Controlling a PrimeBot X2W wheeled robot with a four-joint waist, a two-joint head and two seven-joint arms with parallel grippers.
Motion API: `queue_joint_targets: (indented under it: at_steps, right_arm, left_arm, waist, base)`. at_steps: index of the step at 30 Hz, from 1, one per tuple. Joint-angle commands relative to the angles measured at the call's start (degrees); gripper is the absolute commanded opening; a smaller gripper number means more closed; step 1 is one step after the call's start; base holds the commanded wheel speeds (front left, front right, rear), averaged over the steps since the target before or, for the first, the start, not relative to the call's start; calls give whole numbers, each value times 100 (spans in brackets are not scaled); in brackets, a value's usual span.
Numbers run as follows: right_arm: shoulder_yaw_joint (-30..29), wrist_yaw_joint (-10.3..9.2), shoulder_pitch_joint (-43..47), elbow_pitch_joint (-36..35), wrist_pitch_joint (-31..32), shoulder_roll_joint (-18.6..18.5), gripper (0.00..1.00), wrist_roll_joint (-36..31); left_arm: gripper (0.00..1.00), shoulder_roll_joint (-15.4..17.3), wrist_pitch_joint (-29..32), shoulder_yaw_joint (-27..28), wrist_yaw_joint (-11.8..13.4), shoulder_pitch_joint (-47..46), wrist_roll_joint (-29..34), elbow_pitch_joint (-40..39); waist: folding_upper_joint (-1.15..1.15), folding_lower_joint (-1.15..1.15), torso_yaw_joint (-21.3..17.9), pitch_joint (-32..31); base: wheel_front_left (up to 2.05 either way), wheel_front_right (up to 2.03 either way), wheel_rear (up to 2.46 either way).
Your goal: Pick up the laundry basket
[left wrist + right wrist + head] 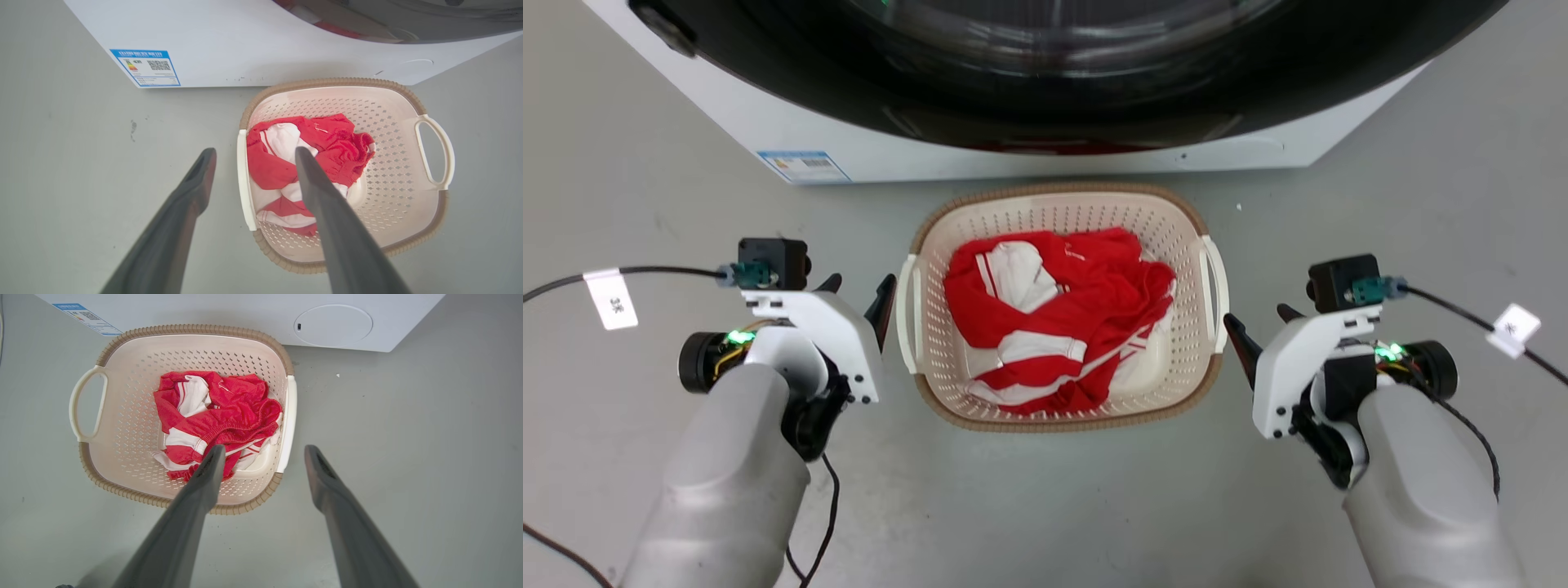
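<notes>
Presently: left gripper point(859, 286) spread wide, holding nothing, just beside left handle point(908, 314) of laundry basket point(1086, 214). In left wrist view, that handle lies between its two fingers. Laundry basket upright on grey floor point(1045, 506), directly in front of washing machine point(768, 122), between both grippers. Red-and-white garment point(1062, 318) crumpled inside. Right gripper point(1258, 317) likewise spread wide, empty, just beside right handle point(1215, 294). In right wrist view, that handle lies between its fingers. Contact with either handle: cannot tell.
</notes>
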Motion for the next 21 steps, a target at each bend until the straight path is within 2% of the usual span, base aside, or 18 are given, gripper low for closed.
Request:
queue_joint_targets:
  at_steps: [1, 12, 21]
  right_arm:
    - [28, -4, -167, 121, 33, 8, 100, 52]
    - [357, -4, -1561, 1609, 252, 8, 100, 454]
    - [661, -4, -2470, 2605, 353, 9, 100, 824]
  left_arm:
    - [100, 38, 57, -66, 3, -136, -116, 46]
    - [100, 628, 877, -1127, 2, -1022, -1223, 382]
    - [100, 872, 1300, -1805, 2, -1509, -1870, 584]
  waist:
    - [0, -1, -83, 234]
    - [0, -1, -155, 1058]
    - [0, -1, -142, 1503]
  base:
    - [0, 0, 0]
    - [0, 0, 0]
    - [0, 0, 0]
